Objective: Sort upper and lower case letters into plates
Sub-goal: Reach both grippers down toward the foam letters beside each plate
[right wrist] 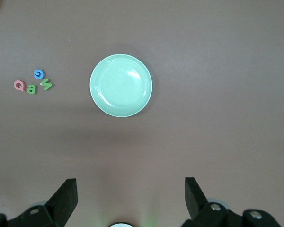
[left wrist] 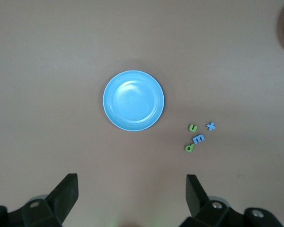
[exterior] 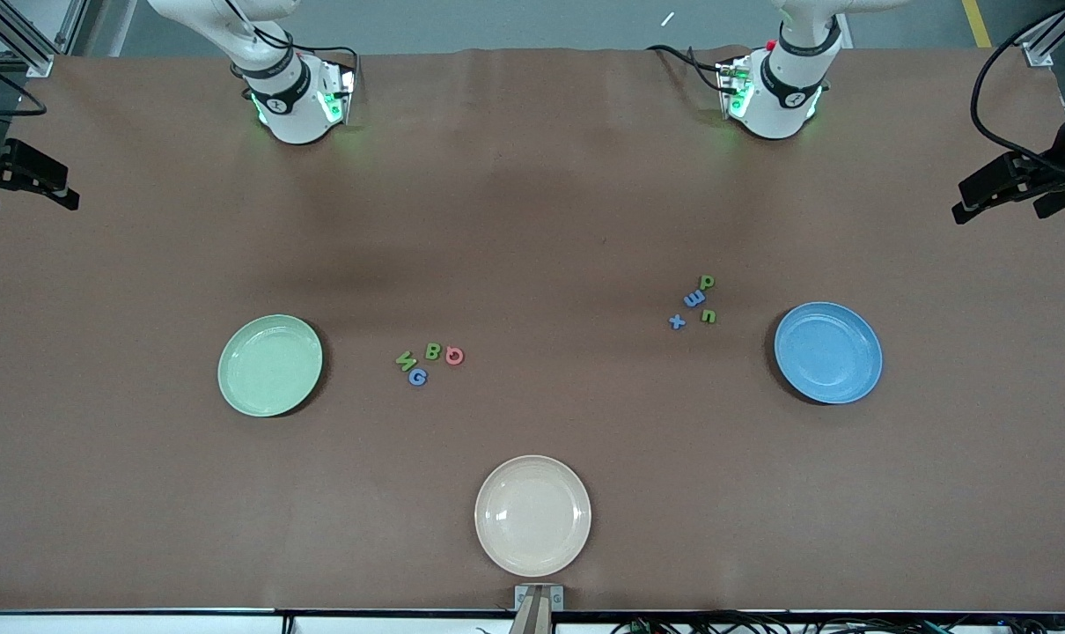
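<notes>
We take the middle plate (exterior: 532,515), nearest the front camera, as our landmark. One plate (exterior: 270,364) lies farther off toward the right arm's end, another (exterior: 828,352) toward the left arm's end. Between them lie two letter clusters (exterior: 429,362) (exterior: 695,302) (each just beside its nearer plate, touching neither).

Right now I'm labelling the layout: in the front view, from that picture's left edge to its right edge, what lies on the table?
pale green plate → uppercase letter cluster → cream-beige plate → lowercase letter cluster → sky blue plate
</notes>
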### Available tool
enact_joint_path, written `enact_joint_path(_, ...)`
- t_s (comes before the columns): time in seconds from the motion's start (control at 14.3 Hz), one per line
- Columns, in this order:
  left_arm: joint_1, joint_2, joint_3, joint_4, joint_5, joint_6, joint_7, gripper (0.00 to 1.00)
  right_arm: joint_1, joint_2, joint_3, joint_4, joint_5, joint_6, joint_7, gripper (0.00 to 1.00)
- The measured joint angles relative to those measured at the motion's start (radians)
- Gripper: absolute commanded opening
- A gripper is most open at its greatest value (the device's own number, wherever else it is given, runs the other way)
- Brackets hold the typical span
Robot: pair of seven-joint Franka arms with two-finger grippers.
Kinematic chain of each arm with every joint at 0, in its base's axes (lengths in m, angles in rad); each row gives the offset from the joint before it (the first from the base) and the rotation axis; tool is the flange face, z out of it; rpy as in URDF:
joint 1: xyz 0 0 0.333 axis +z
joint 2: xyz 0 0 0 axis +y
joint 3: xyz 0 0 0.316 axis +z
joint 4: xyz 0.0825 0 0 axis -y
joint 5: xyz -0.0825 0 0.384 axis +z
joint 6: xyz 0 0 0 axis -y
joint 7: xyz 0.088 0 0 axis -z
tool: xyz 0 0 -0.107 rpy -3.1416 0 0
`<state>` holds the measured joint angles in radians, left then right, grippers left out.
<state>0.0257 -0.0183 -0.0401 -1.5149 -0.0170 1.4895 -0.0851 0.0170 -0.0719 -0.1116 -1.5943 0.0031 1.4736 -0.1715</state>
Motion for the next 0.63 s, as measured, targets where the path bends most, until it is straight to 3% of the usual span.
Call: enact_joint_path(0.63,-0.005,0.002,-0.017,0.001,0.000,0.059,0.002,1.00,0.000,0.000,0.001,-0.001,0.000,-0.013,0.003,1.00)
